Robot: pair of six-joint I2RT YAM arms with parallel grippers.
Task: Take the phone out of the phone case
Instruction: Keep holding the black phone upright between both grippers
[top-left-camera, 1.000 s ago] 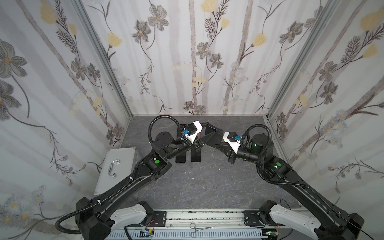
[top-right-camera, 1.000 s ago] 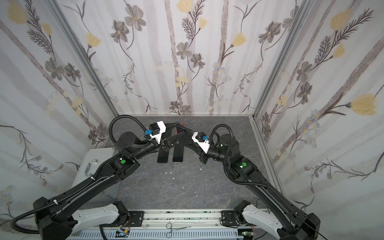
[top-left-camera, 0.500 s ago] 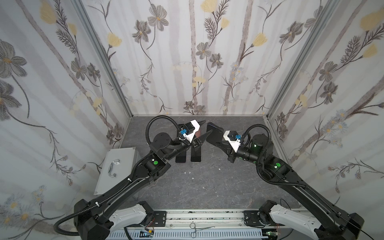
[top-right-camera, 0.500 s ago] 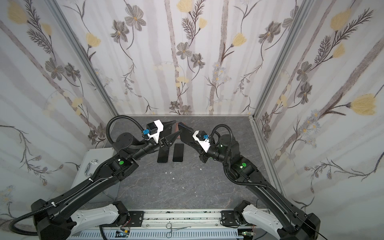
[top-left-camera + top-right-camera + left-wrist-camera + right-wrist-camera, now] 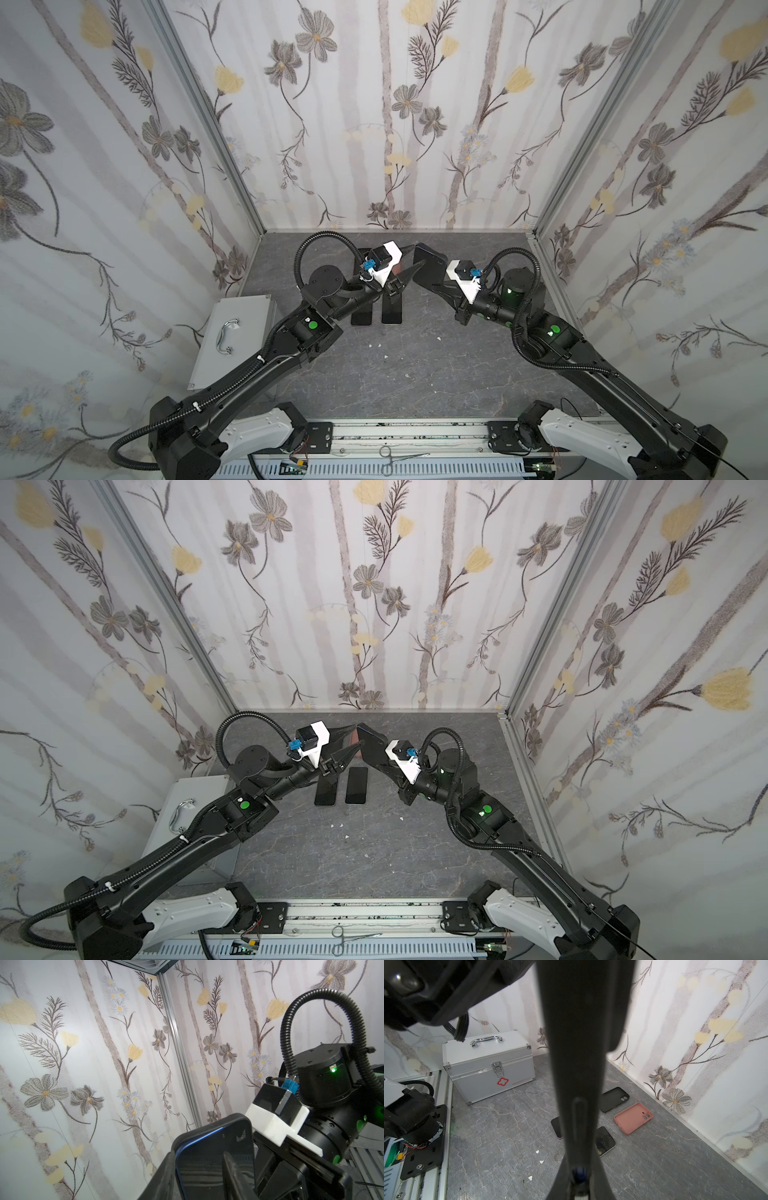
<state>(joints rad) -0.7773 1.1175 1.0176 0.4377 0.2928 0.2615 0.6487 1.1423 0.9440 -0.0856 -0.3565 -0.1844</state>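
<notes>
Three phones are in view. One phone (image 5: 201, 1167) sits in its black phone case (image 5: 581, 1064), raised between the claws. Two bare phones (image 5: 325, 792) (image 5: 356, 785) lie flat on the worktop (image 5: 415, 365) below them. An empty black case (image 5: 613, 1098) and an empty pink case (image 5: 633, 1118) lie just beyond the left claw (image 5: 418, 254).

Both arms reach in with bent elbows, wrists angled toward each other. The right claw (image 5: 441, 277) is clamped on one end of the cased phone. The left claw's fingers straddle the opposite edge; whether they pinch it I cannot tell.

Since a second ago the arms have barely shifted, and the phone shows a broader face.
</notes>
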